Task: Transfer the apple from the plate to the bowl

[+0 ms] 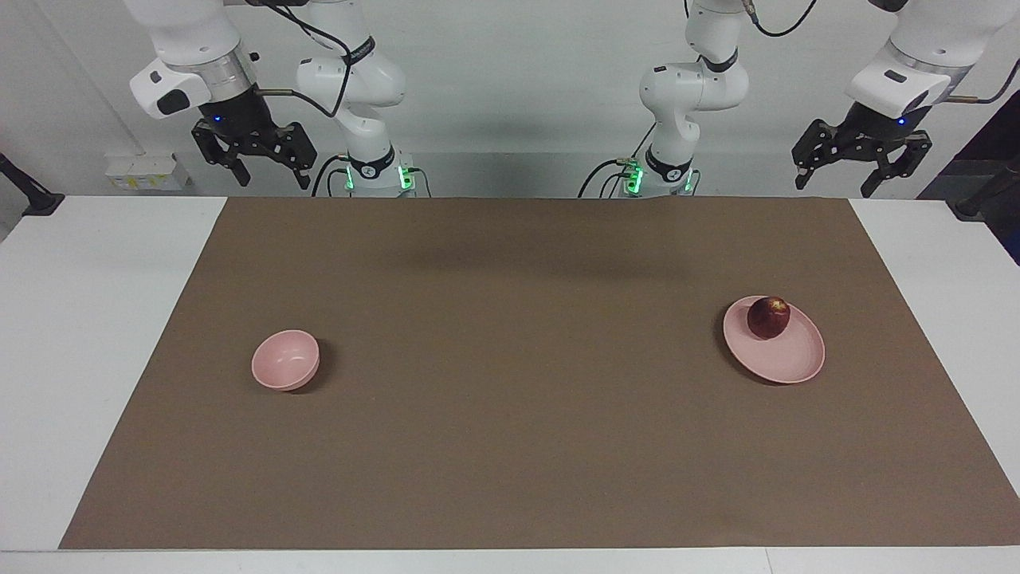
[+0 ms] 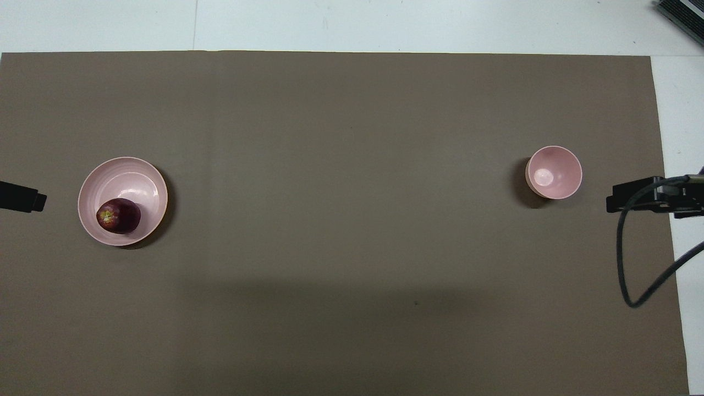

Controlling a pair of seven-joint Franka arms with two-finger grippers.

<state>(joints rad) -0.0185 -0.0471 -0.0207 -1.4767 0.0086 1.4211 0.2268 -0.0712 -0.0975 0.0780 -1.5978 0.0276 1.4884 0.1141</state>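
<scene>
Facing view: bowl [image 1: 285, 359] empty on the brown mat [image 1: 510, 446], toward the right arm's end; apple [image 1: 768, 317] on plate [image 1: 785, 355] toward the left arm's end, well apart. Left gripper [image 1: 862, 169] and right gripper [image 1: 253, 163] hang raised at the robots' edge, fingers spread, holding nothing.

Overhead view: apple [image 2: 118, 215] sits on the plate's [image 2: 140, 176] robot-side part; bowl [image 2: 553, 172] bare inside. Nothing done yet; grasp, carry and drop remain.

Pinks and dark red on brown

Dark red apple [image 1: 768, 317] (yellow patch); pale pink plate [image 1: 785, 359] and bowl [image 1: 284, 360]; plain brown mat [image 1: 510, 446].
</scene>
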